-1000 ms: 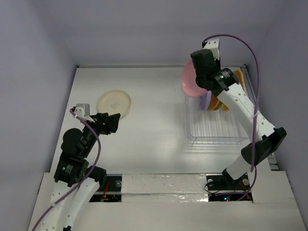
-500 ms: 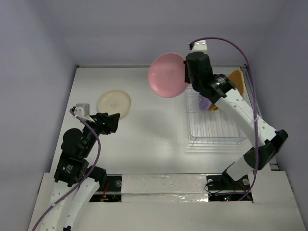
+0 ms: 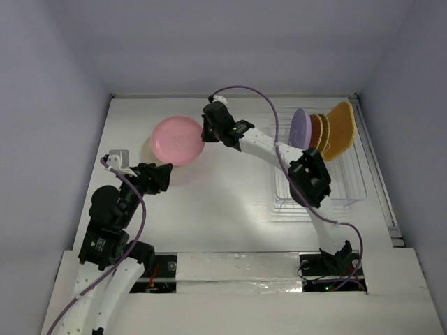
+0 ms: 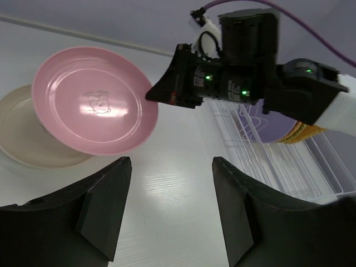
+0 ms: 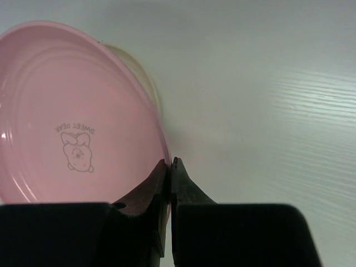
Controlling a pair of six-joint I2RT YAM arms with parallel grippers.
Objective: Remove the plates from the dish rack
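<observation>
My right gripper (image 3: 204, 137) is shut on the rim of the pink plate (image 3: 177, 140) and holds it tilted just above the cream plate (image 4: 22, 150) at the table's far left. The grip shows in the right wrist view (image 5: 170, 162), with the pink plate (image 5: 67, 139) to the left. The cream plate is mostly hidden under it in the top view. The wire dish rack (image 3: 318, 188) stands at the right and holds a lavender plate (image 3: 300, 128) and orange-brown plates (image 3: 337, 130) upright at its far end. My left gripper (image 3: 164, 176) is open and empty, near the pink plate's front.
White walls close in the table on the left, back and right. The near half of the dish rack has bare dividers. A taped strip runs along the table's front edge (image 3: 244, 265) by the arm bases.
My right gripper has carried the pink plate from above the rack leftwards across the table and lowered it over the cream plate. The left arm has not moved.
</observation>
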